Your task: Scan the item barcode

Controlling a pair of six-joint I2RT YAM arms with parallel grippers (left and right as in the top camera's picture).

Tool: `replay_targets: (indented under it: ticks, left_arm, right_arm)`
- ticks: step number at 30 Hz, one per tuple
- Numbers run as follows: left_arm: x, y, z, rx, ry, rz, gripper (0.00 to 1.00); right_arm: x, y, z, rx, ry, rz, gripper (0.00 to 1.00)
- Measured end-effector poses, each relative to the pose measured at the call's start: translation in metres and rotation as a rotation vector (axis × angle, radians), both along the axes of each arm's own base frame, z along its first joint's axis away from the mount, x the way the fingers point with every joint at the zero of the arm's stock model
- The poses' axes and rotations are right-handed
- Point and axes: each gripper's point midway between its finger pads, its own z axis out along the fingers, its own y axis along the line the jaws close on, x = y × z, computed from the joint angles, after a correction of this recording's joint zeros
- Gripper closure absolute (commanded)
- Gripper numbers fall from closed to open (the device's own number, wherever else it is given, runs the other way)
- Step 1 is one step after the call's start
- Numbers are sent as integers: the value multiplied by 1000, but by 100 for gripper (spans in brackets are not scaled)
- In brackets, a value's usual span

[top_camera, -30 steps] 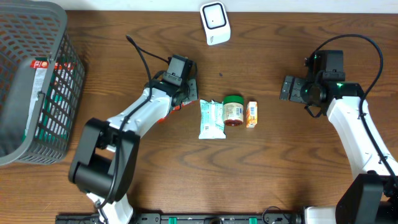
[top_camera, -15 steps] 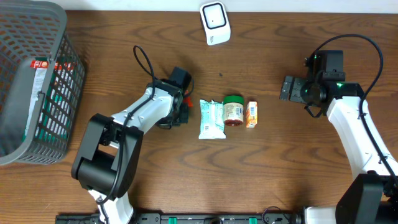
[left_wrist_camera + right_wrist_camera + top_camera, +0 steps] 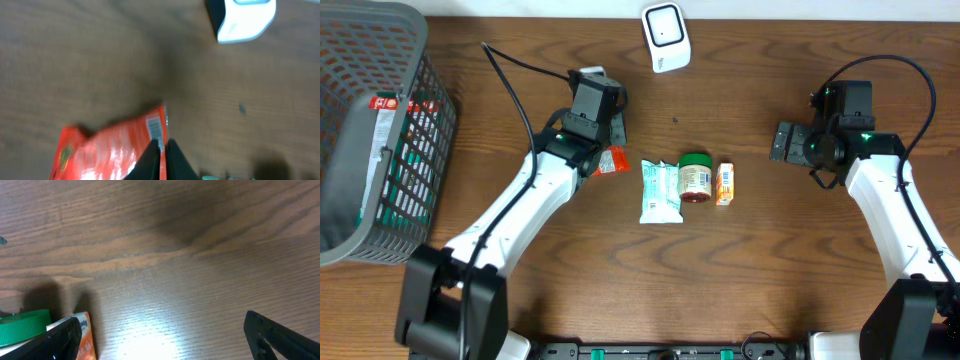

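Overhead, left gripper [image 3: 600,152]: it has swung up and away from the pouch [image 3: 660,191] within the last second. It is now nearer the scanner [image 3: 666,38] but well short of it.
Overhead, packet [image 3: 612,162]: red, lying on the table beneath the raised gripper, left of the pouch, jar [image 3: 696,177] and carton [image 3: 725,184].
Overhead, right gripper [image 3: 782,142]: unmoved, parked apart from the row.
Left wrist, fingers [image 3: 150,161]: pressed together, empty, seen over the packet's edge, just below its barcode [image 3: 156,128].
Left wrist, scanner: ahead at top right; the blurred table suggests the arm is moving.
Right wrist, jaws: wide apart, holding nothing.
Meaning: the packet is not picked yet and still lies on the table; the barcode must yet face the scanner.
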Motion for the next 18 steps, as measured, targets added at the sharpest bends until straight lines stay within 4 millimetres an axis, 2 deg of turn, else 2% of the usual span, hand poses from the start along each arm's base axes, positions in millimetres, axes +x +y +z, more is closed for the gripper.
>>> replay_targets:
  ticks: [2,4,10,14,16,18]
  left_arm:
    - [16,0,-4,6,-47,30,92]
    - [30,1,-18,23,-71,57,92]
    - [50,5,-77,75,-45,97,92]
    - [50,10,-105,96,-6,106,92]
    - [40,14,-119,111,62,95,92]
    - [26,12,-124,107,129,69,92]
  right_arm:
    - [0,0,0,0,-1,0,1]
    - [0,0,0,0,0,0,1]
    - [0,0,0,0,-1,0,1]
    - [0,0,0,0,-1,0,1]
    - [0,0,0,0,-2,0,1]
    - [0,0,0,0,-2,0,1]
